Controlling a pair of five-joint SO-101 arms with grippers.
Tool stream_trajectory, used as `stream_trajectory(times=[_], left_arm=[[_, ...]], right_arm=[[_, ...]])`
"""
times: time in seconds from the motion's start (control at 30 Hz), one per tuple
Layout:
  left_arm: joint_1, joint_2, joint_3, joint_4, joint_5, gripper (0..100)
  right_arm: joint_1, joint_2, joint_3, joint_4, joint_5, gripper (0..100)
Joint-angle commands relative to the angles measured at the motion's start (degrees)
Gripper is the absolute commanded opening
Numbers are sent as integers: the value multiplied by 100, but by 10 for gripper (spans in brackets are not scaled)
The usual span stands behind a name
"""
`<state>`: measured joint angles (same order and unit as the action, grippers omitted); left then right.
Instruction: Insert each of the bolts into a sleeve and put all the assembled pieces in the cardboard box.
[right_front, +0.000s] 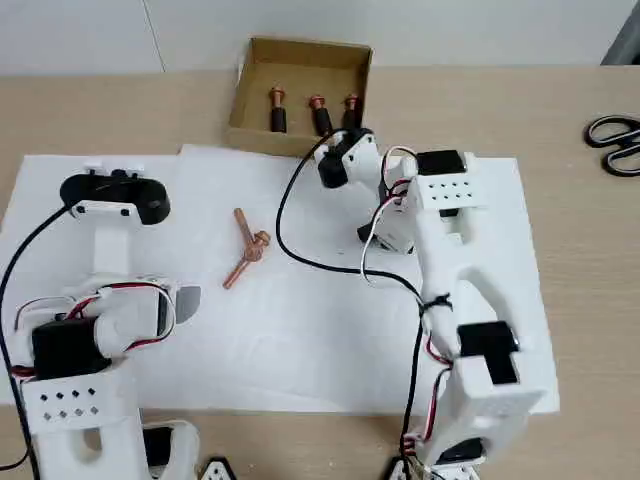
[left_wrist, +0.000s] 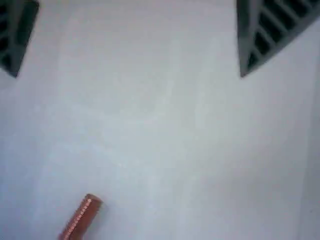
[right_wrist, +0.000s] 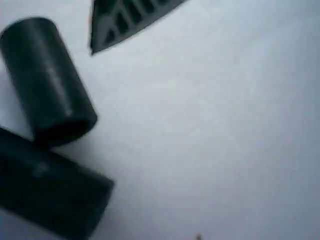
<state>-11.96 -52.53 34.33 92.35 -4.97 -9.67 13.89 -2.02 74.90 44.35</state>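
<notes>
Two bare copper bolts lie crossed on the white paper in the middle of the table. The cardboard box at the back holds three bolts in black sleeves. My left gripper hangs open over bare paper left of the bolts, with one bolt's threaded end at the wrist view's edge. My right gripper sits just in front of the box. Its one visible finger touches nothing. Two loose black sleeves lie on the paper beneath it.
Black scissors lie at the far right on the wooden table. A black cable loops over the paper between the bolts and the right arm. Open paper stretches in front of the bolts.
</notes>
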Motion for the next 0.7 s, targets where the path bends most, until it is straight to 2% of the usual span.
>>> stream_trajectory(times=[0.0,0.67], left_arm=[[-26,-70,-22,-62,158,265],[-26,-70,-13,-70,158,265]], right_arm=[[-48,189,-448,-57,202,172],[-48,1587,-809,31,378,171]])
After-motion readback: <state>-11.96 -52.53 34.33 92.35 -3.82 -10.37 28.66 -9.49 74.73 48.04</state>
